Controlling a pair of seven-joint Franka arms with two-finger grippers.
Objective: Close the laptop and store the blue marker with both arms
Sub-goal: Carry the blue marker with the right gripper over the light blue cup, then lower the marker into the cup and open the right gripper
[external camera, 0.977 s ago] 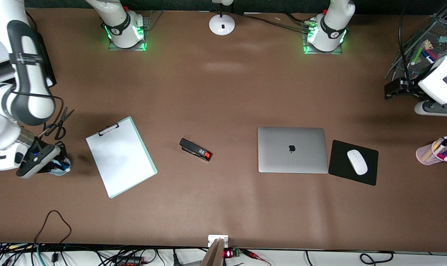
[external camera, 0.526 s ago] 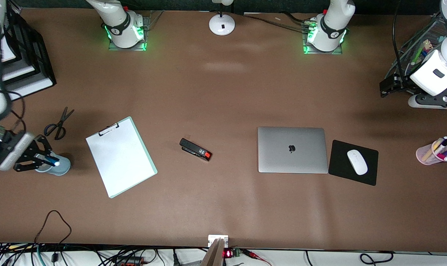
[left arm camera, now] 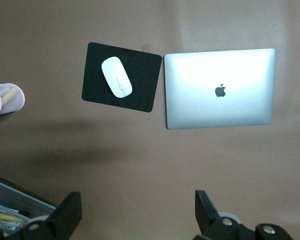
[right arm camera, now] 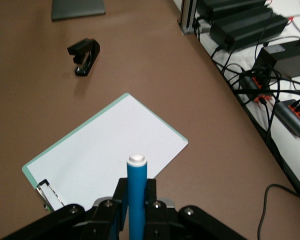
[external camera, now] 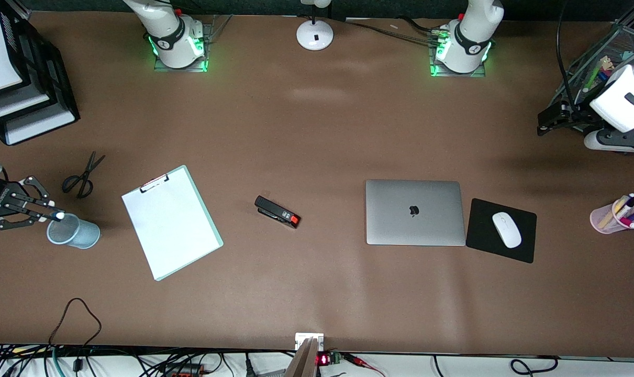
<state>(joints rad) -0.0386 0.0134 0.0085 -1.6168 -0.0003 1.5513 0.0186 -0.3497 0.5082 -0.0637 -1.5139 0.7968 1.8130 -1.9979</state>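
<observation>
We are lifting the blue marker (right arm camera: 137,200), pinched in our right gripper (external camera: 47,214), back off the mesh cup (external camera: 74,234), so storing is still pending. Our left gripper (external camera: 549,116), jaws spread, is waiting; the laptop (external camera: 414,212) is lying closed.

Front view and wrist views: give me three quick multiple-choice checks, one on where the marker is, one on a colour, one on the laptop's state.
1. Where is the blue marker?
A. in the right gripper
B. on the clipboard
C. in the pink cup

2. What colour is the mouse pad?
A. white
B. black
C. blue

3. How does the laptop stand?
A. lid open
B. lid shut
C. on edge

Answers:
1 A, the right wrist view shows the jaws shut on the marker, beside the blue mesh cup.
2 B, it lies dark under the white mouse.
3 B, the logo faces up, flat on the table.

The left gripper waits open.
</observation>
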